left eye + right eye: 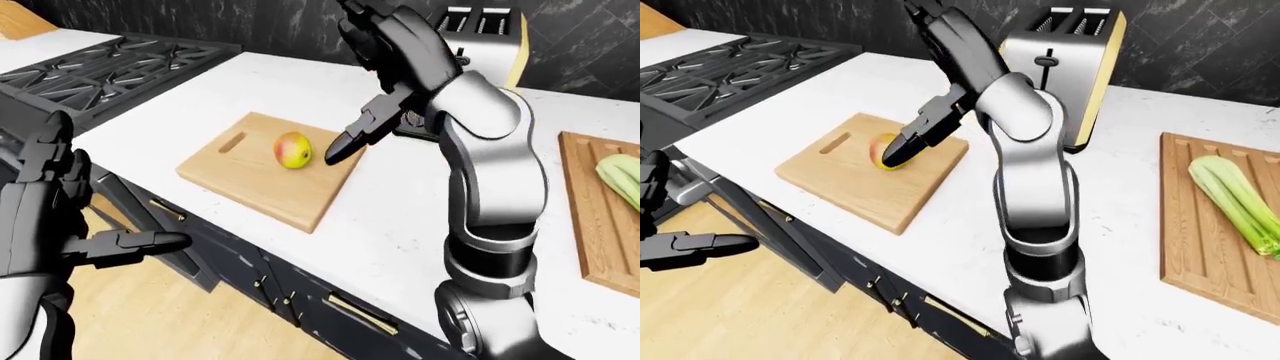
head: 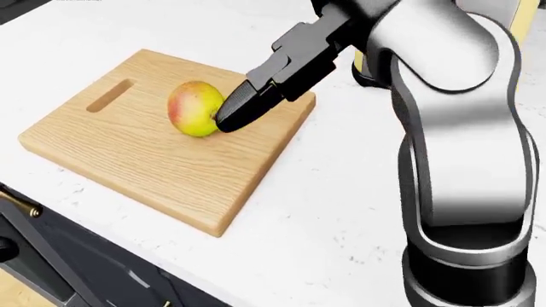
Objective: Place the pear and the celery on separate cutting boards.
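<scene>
The pear (image 2: 194, 107) lies on the left cutting board (image 2: 128, 153), about mid-board and to the right of its handle slot (image 2: 109, 95). The right hand (image 1: 385, 56) is raised above and to the right of it, fingers spread and holding nothing; one dark finger (image 2: 264, 89) reaches down and to the left, its tip beside the pear's right flank, though whether it touches cannot be told from these views.

Bare wood surrounds the pear on all sides, with more room toward the board's near corner. White counter (image 2: 341, 211) runs on to the right, and the toaster (image 1: 1065, 71) stands just beyond the board's far right corner.

The celery (image 1: 1238, 201) lies on a second cutting board (image 1: 1195, 247) far to the right, well apart from the first.

The left hand (image 1: 60, 225) hangs low off the counter's near edge, above the wooden floor (image 1: 790, 315), fingers extended and empty. A gas stove (image 1: 110, 67) sits at far left.
</scene>
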`<state>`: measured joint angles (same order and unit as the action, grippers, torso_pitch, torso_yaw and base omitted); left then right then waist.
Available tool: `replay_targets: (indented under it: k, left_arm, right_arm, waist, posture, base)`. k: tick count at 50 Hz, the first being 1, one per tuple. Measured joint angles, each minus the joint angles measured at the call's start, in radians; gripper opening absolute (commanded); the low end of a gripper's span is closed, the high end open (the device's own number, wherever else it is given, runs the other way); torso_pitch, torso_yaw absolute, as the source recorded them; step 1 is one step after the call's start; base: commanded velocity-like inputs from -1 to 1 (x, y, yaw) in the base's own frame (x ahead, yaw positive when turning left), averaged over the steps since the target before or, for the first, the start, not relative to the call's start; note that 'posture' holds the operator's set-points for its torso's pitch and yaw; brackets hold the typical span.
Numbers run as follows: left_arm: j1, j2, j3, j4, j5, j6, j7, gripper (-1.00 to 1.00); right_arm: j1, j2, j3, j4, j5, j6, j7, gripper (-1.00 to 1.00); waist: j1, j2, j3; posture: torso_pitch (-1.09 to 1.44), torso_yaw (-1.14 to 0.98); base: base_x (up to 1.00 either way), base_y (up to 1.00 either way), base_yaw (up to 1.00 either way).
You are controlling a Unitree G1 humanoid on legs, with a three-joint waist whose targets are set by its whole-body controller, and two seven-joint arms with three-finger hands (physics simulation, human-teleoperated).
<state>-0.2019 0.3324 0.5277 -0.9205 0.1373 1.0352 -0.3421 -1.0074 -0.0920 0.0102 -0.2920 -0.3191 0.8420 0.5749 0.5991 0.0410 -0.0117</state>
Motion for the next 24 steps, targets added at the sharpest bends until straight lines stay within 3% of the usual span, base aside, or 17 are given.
replay_targets:
  k: [11,24]
  left_arm:
    - [-0.015,0.018,0.011,-0.009,0.013,0.030,-0.002,1.00]
    - [-0.017,0.027,0.027,-0.021,0.014,0.049,-0.017,1.00]
  right_arm:
    - [0.021,-0.074,-0.038,-0.144,0.049,0.132,0.008,1.00]
    - [0.052,-0.135,-0.098,-0.216,0.145,0.206,-0.080,1.00]
  waist:
    - [0.002,-0.007,0.009]
    - [0.010,-0.015,0.010]
  posture:
    - [0.00,0.51]
    - [0.00,0.51]
  base:
    - [0.00,0.00,0.00]
    - [0.00,0.00,0.00]
